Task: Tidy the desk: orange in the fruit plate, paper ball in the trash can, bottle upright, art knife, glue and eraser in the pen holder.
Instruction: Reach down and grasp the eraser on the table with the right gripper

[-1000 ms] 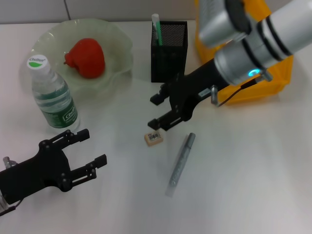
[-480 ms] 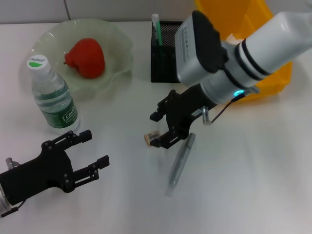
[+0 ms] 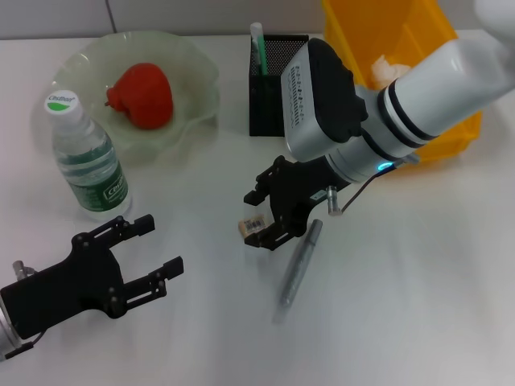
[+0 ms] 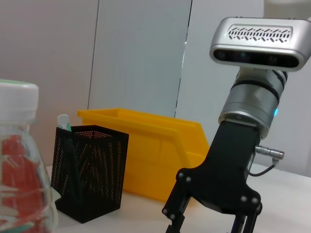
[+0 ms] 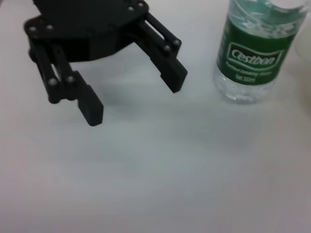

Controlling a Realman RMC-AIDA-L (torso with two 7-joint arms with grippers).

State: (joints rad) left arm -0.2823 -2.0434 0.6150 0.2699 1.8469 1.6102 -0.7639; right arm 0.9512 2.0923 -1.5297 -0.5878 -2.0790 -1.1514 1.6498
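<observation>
as the right gripper (image 3: 259,219) straddles the eraser (image 3: 253,226), fingers apart, nothing gripped | step: eraser pickup | next: close, lift toward pen holder (image 3: 278,84) at 12 o'clock | left gripper (image 3: 153,251) open, idle

The desk (image 3: 418,305) looks smooth, white and matt. The bottle (image 3: 84,161) is clear glossy plastic with a paper-like green label. The plate (image 3: 193,88) seems translucent, glossy, like glass or plastic. The pen holder (image 3: 278,92) is black metal mesh. The bin (image 3: 438,137) is glossy yellow plastic. Both grippers look like matt black plastic.
</observation>
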